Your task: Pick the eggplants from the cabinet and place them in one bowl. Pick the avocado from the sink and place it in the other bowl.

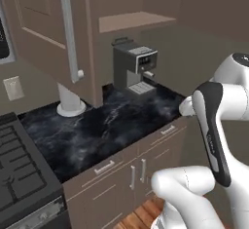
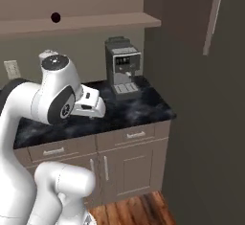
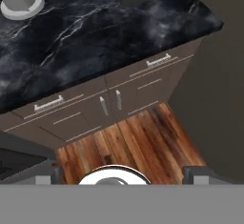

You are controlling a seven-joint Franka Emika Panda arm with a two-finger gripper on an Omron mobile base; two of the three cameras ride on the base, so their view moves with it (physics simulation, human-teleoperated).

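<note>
Cabinet (image 1: pixel 41 33) first: from the left base view I see the wall cabinet hanging over the left end of the black marble counter (image 1: pixel 102 130), with a long pale handle (image 1: pixel 69 28) running down its door. From here I cannot see what is inside it. On the open shelf (image 2: pixel 81 23) in the right base view there is a small dark round object; I cannot tell what it is.

A grey coffee machine (image 1: pixel 134 67) stands at the back of the counter under that shelf, and a white cylinder on a round foot (image 1: pixel 71 104) stands just under the cabinet. The stove (image 1: pixel 22 174) sits at the counter's left end.

My arm is folded up in front of the counter. In the hand view the gripper (image 3: pixel 124 173) has its two tips spread wide with nothing between them, and it looks down on the counter's front edge, the drawers (image 3: pixel 57 104) and the wooden floor (image 3: pixel 138 142).
</note>
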